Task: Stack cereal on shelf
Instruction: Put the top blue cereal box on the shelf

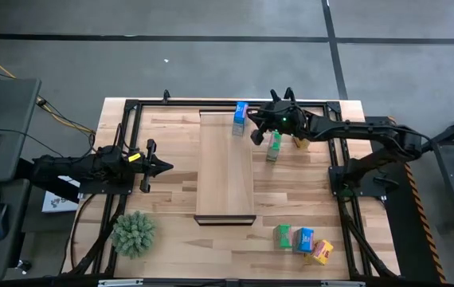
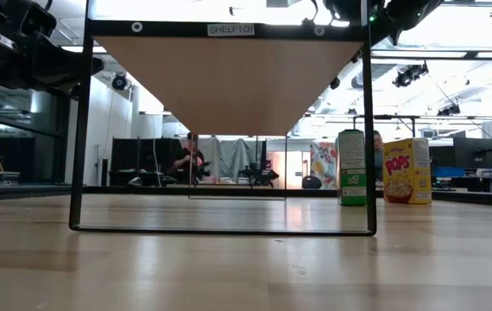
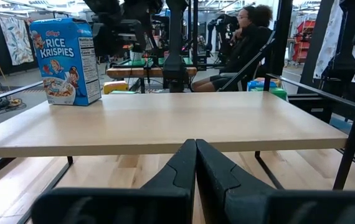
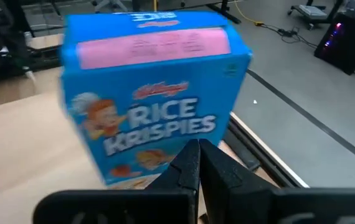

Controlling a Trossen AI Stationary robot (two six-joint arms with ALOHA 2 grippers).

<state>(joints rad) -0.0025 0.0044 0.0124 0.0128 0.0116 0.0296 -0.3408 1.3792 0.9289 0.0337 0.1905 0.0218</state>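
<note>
High view: six small cardboard cereal boxes. One blue box (image 1: 240,116) stands on the long pale wooden shelf board (image 1: 225,171) at twelve o'clock; five lie off it. Right gripper (image 1: 256,133), fingers together, empty, beside it.

Left wrist view: left gripper (image 3: 195,163) fingers together, empty.

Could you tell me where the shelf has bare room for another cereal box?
The shelf is bare along nearly its whole length, from beside the blue box down to its dark end. It is crowded just right of that corner: right gripper, green box, yellow box.

blue box (image 1: 240,117) upright, shelf (image 1: 225,163) corner | others seemingly on tabletop
</note>
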